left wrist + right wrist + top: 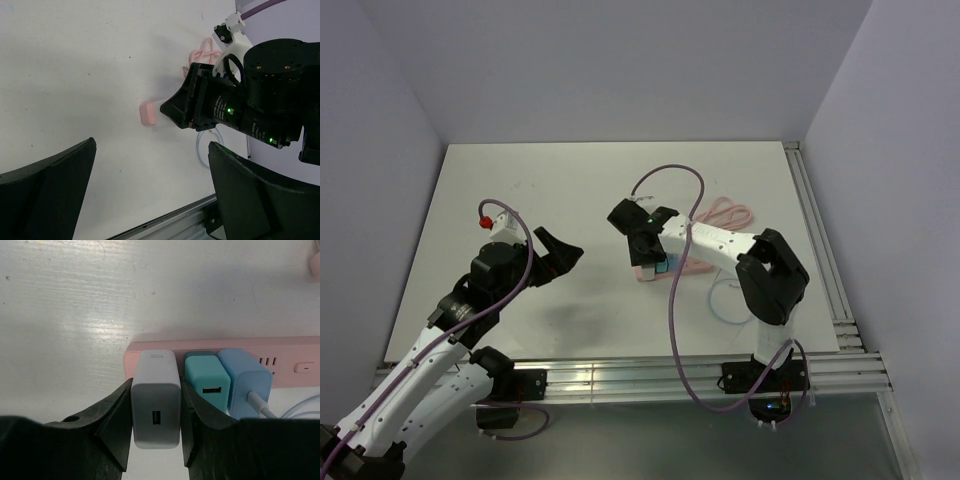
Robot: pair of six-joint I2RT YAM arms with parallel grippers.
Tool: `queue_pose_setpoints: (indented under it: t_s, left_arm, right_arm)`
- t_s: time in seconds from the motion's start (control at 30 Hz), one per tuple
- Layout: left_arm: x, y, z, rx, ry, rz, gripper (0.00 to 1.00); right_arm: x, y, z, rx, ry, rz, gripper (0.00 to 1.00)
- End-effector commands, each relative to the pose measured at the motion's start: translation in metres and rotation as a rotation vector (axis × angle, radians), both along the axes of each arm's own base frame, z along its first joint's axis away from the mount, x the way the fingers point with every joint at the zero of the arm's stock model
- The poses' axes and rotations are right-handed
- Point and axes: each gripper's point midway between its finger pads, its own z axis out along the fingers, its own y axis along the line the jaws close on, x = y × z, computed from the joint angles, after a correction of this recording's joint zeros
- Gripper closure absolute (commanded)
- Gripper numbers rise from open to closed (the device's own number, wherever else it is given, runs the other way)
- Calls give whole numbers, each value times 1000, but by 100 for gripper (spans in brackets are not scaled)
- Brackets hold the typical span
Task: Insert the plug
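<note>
Top view high, looking down on table (pixel 520 200). Left wrist sees power strip (pixel 148 114) from afar; right wrist, close.

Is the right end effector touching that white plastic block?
Touching. Right wrist view: the right end effector clamps the white plastic block, fingers flush on both sides.

Small grey print, perhaps "80W" but too faint to be sure, stood on the upper face of the white block-shaped plastic charger (pixel 155 410); tiny white lettering on the black body of the right gripper (pixel 167 108) was illegible.
</note>
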Motion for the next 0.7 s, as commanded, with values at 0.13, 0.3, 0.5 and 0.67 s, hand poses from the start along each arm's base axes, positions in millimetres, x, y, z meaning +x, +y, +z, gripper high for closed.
queue_pose_setpoints:
  t_s: [0.13, 0.3, 0.5, 0.67]
  left_arm:
    - [0, -1, 5, -6, -13, -10, 1]
    - [0, 0, 7, 8, -3, -8, 1]
    - [-4, 8, 10, 5, -6, 23, 1]
    - [-6, 20, 12, 26, -10, 71, 1]
  right_arm:
    - [-23, -10, -30, -86, 122, 58, 83]
    - [7, 14, 16, -58, 35, 94, 44]
    - [24, 28, 74, 21, -66, 108, 15]
    - [29, 8, 126, 31, -207, 69, 0]
